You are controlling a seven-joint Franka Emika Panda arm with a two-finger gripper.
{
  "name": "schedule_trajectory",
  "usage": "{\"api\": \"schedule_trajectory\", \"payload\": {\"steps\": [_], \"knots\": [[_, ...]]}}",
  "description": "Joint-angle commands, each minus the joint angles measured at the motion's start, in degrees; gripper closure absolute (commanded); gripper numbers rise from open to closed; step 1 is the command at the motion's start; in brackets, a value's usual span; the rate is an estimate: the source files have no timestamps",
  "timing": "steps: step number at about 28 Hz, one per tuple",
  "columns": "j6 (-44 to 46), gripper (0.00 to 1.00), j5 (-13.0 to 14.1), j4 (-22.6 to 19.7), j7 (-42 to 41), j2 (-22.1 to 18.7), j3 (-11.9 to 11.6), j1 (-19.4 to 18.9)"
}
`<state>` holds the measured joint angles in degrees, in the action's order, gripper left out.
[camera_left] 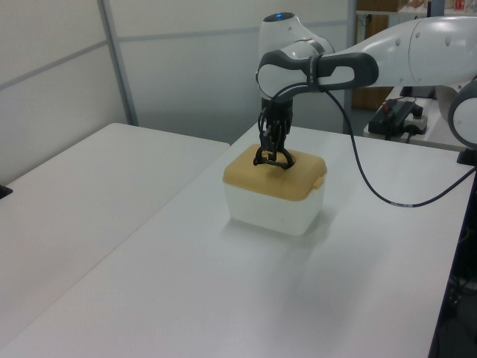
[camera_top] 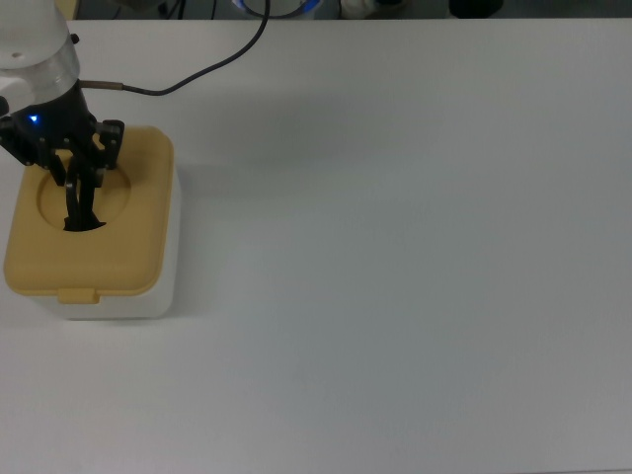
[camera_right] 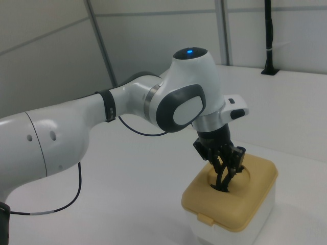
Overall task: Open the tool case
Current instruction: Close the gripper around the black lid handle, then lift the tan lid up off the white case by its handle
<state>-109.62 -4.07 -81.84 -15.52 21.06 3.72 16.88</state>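
- On the white table (camera_top: pixel 415 276), near the top view's left edge, we see the tool case (camera_top: pixel 94 267): white body, tan-yellow lid (camera_top: pixel 123 242), still fully seated.
- Task is early, by our read: lid closed, no gap between lid and body in any view, nothing lifted yet.
- We see the gripper (camera_top: pixel 81 176) down in the lid's round recess, straddling the black handle (camera_top: pixel 79 202), which stands upright.
- Claw looks narrow, fingers close on either side of the handle's upper part; whether they actually pinch it, we cannot tell — black on black in all three views.
- Right view: gripper (camera_right: pixel 226 171) tips reach into the recess and the handle (camera_right: pixel 223 185) is mostly hidden behind them.
- Left view: handle (camera_left: pixel 273 156) arches above the lid, with the gripper (camera_left: pixel 270 146) right at its top.
- Front latch tab (camera_top: pixel 77 293) looks flush against the lid edge; we judge it still engaged, though we cannot confirm.
- Left to do, as we judge: secure the handle, release whatever latch holds, and raise the lid.
- Contents: we cannot see inside. The body (camera_left: pixel 272 209) looks slightly translucent in the left view, but nothing shows through.
- A black cable (camera_top: pixel 188 69) hangs from the robot's arm above the table, well clear of the lid.
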Motion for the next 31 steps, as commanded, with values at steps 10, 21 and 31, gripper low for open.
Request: {"api": "schedule_trajectory", "payload": {"steps": [10, 21, 31], "knots": [[-1.7, 1.00, 0.4, -0.5, -2.6, -0.1, 0.2, 1.0], [-1.0, 1.00, 0.8, -0.2, -3.3, -1.5, 0.3, 1.0], [2.0, 1.00, 2.5, -0.1, -2.6, -5.1, 0.9, -2.3]]}}
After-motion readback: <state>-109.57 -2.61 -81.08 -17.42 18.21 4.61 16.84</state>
